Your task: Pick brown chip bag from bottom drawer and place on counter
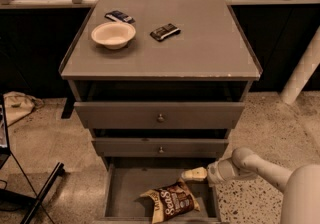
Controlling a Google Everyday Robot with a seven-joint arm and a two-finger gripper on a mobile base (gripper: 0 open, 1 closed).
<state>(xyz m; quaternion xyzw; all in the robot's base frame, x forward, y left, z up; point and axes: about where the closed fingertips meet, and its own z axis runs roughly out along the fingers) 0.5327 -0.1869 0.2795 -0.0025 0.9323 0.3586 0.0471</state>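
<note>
As bag (pixel 172 204) lies in drwr (pixel 125 188), gripper (pixel 186 174) above

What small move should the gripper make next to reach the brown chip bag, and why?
Probably lower the gripper a little, toward the brown chip bag. The gripper hovers over the right side of the open bottom drawer, above the bag and apart from it, so it seems too high to grasp.

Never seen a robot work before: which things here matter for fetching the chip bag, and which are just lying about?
Part of the job: brown chip bag, lying in the open bottom drawer; counter; claw, above the drawer's right side, near the bag.

Just lying about: bowl and two dark wrapped bars on the counter; two upper drawers.
</note>
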